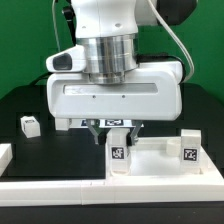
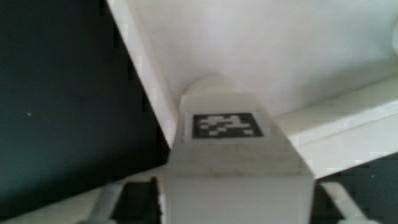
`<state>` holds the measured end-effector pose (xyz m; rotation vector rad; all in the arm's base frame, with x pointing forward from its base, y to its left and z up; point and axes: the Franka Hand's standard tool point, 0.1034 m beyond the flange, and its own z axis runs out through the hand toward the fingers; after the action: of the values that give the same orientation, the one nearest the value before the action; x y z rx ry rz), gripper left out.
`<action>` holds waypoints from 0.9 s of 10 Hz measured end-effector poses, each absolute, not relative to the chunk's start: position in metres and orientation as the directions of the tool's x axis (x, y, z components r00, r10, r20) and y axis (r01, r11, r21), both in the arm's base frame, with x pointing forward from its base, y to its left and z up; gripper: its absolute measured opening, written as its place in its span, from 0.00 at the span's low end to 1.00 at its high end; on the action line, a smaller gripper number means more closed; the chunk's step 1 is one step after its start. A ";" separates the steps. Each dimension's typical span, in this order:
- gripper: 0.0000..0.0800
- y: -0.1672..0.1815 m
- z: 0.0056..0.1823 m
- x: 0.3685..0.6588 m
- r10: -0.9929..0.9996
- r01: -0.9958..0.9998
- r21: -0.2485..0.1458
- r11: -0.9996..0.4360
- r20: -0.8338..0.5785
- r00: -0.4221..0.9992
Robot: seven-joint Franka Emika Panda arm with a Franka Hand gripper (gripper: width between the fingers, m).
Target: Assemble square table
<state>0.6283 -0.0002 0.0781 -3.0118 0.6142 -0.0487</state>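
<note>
The white square tabletop (image 1: 155, 165) lies at the front of the black table, and it fills much of the wrist view (image 2: 196, 45). Two white tagged legs stand upright on it, one near the exterior view's middle (image 1: 118, 152) and one at its right (image 1: 189, 150). My gripper (image 1: 116, 127) straddles the top of the middle leg. In the wrist view this leg (image 2: 226, 125) sits between my fingers (image 2: 125, 198), with dark gaps at its sides. The gripper (image 2: 226, 205) looks open. A third leg (image 1: 29, 125) lies loose at the exterior view's left. The fourth is partly hidden.
A long white border rail (image 1: 100, 200) runs along the front edge, with another piece (image 1: 5, 155) at the exterior view's left. The marker board (image 1: 118, 121) shows behind the fingers. A green wall stands at the back.
</note>
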 end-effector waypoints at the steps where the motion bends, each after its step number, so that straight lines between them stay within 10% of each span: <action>1: 0.36 0.000 0.078 0.628 -0.464 -0.462 -0.073 -0.884 0.011 0.886; 9: 0.36 0.005 0.076 0.626 -0.989 -0.997 -0.068 -0.028 -0.145 0.038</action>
<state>0.6257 0.0047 0.0757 -2.1489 2.0792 0.0854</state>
